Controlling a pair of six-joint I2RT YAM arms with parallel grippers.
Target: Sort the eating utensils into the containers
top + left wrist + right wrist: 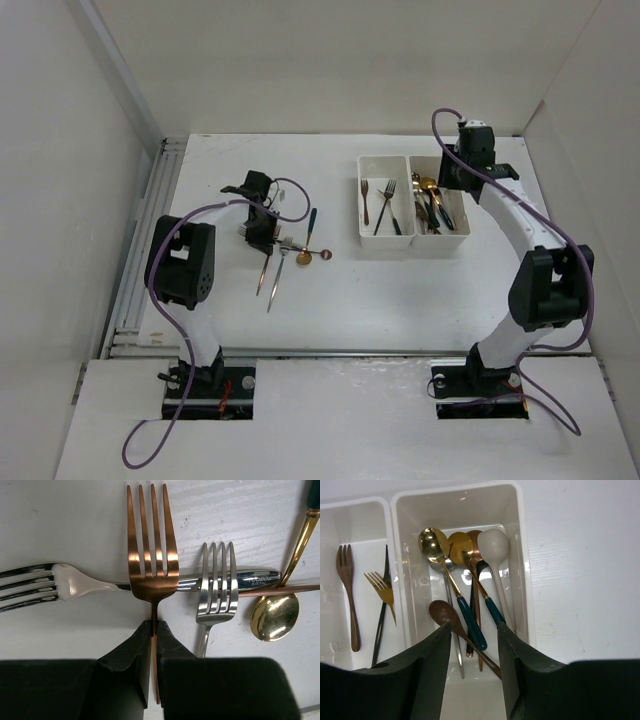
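My left gripper (154, 630) is shut on the thin handle of a copper fork (150, 555), whose tines point away and lie over a sideways silver fork (40, 582). A second silver fork (217, 587) and a gold spoon (274, 616) with a dark green handle lie just right of it. From above, the left gripper (262, 230) is over this cluster, with the copper fork (262, 275) at mid-left. My right gripper (474, 630) is open and empty above the right bin (520, 540), which holds several spoons. The left bin (330, 540) holds forks.
The two white bins (410, 245) stand at the back right of the table, with the right gripper (455, 172) at their far end. A copper handle (280, 590) lies across the cluster. White walls close in the table on three sides.
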